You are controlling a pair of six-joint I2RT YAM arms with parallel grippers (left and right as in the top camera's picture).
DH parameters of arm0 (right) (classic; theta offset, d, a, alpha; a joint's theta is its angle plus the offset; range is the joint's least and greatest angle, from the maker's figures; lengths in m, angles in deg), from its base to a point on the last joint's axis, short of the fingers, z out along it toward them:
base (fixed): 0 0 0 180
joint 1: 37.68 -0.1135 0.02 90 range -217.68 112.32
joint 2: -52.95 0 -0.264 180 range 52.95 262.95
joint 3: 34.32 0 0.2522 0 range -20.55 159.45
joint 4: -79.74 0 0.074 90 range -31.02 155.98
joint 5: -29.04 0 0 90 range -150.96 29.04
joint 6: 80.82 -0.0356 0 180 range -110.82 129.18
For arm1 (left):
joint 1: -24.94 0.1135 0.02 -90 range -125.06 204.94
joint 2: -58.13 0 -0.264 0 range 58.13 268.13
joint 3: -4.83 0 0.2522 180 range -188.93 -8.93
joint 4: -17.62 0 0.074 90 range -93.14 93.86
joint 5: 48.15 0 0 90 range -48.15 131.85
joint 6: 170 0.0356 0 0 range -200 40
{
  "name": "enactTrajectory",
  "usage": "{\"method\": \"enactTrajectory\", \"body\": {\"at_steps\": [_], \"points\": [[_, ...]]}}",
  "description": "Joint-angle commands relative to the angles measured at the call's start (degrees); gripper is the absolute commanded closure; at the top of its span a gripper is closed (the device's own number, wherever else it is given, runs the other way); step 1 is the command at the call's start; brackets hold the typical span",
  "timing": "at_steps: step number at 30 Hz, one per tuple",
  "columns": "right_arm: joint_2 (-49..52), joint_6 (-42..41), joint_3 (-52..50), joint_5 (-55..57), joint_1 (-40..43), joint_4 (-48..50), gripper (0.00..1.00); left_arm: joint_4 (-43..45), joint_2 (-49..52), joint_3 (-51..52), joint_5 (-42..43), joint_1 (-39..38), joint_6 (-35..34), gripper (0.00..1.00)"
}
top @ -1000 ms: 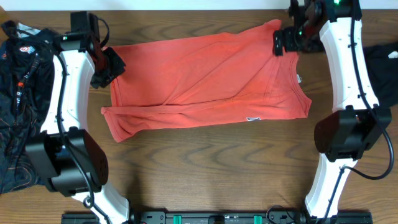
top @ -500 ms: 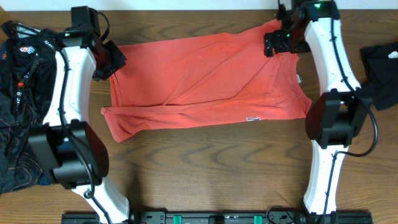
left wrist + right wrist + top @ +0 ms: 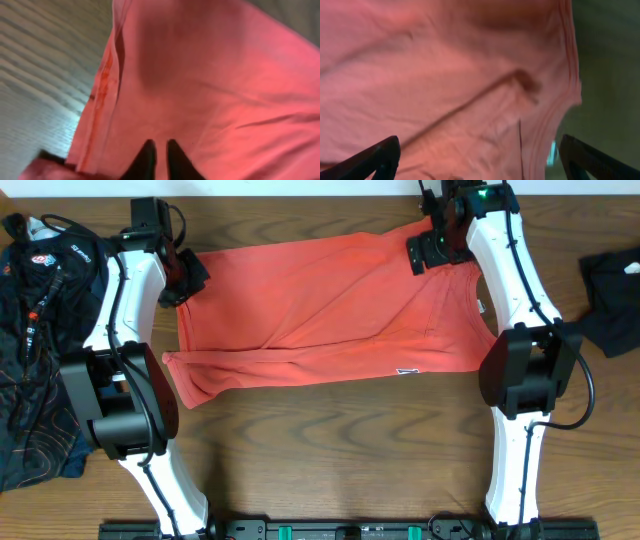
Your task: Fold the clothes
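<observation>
Two black fingertips [image 3: 146, 159] of the left gripper [image 3: 160, 159] stand almost together, with only a thin strip of red cloth showing between them. I judge them nearly shut on nothing above the T-shirt [image 3: 330, 310], just inside its stitched hem [image 3: 102, 95]. The right gripper [image 3: 482, 162] is the opposite case. Its fingers [image 3: 380, 157] are spread to the two lower corners of the wrist view and hold nothing, with creased red fabric and a ribbed edge beneath them.

From above, the left gripper sits at the far left corner of the shirt and the right gripper hangs over the far right corner. The coral-red shirt lies spread lengthwise on the wooden table [image 3: 330, 450] between the two arms. It is mostly flat, with a long crease running across it and a doubled-over strip along its near left edge. A dark garment [image 3: 35, 330] is heaped beyond the left arm and another dark cloth [image 3: 610, 300] lies beyond the right arm, both apart from the shirt.

The step in hand looks like taking hold of the far edge at both corners, and neither side is secured. Next, each gripper needs to come down onto the fabric edge and close on a single corner. Both arms can then lift evenly and carry that edge towards the near side without skewing the fold.
</observation>
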Motion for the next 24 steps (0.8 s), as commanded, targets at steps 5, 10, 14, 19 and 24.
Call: {"method": "enactTrajectory", "body": {"at_steps": [5,10,14,19,24], "points": [[-7.80,-4.66,0.81,-1.68,-0.46,-5.35,0.01,-9.07,-13.14,-0.81,-4.55,-2.25,2.38,0.91],[-13.94,-6.88,0.81,-2.54,-0.74,-5.86,0.54,-11.26,-22.10,5.35,-10.12,-5.16,1.29,0.91],[-17.62,-8.17,0.70,-2.49,-0.72,-10.62,0.61,-9.81,-28.74,14.71,-11.47,-7.45,-1.55,0.90],[-18.18,-8.87,-0.96,-3.80,-0.92,-16.83,0.43,-7.89,-35.91,27.58,-11.43,-9.22,-3.56,0.76],[-18.34,-9.40,-10.88,-5.01,-1.77,-13.09,0.53,-7.63,-37.27,34.23,-9.46,-9.35,-4.37,0.66]]}}
